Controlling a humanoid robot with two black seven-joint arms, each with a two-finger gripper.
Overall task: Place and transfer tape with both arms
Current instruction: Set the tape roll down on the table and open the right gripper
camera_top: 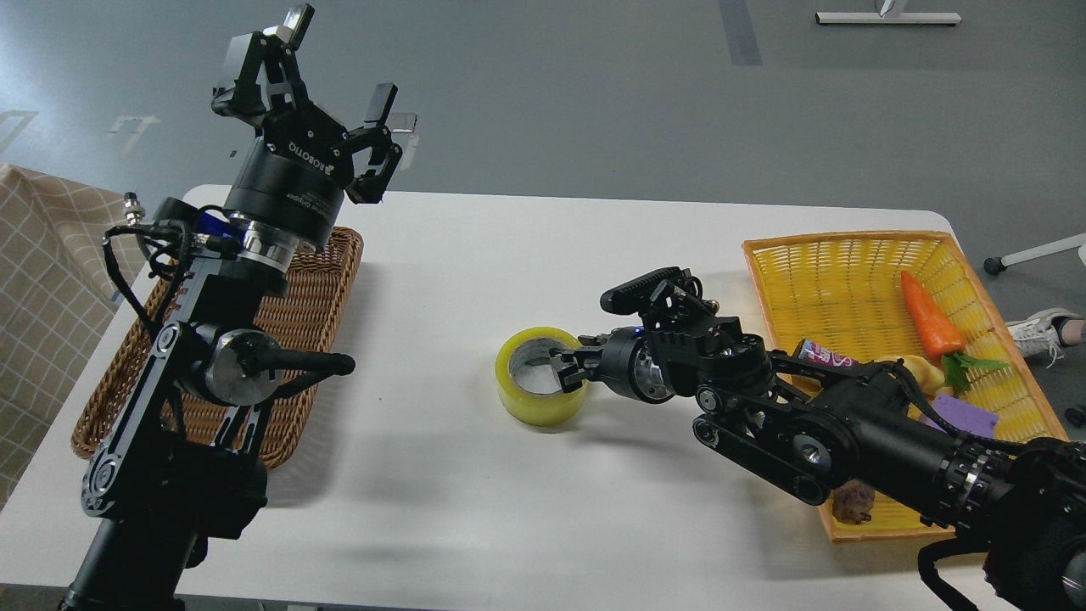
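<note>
Right gripper [567, 367] at frame centre reaches the tape [541, 376] lying flat on the white surface [441, 280]; fingers at its rim, closure unclear. Left gripper [327, 89], upper left, spread wide and empty. Risk: rim-only grip lets roll pivot or slide away.

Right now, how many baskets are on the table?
2. A brown wicker basket sits at the table's left edge, partly behind the left arm; a yellow basket holding a carrot sits at the right.
</note>
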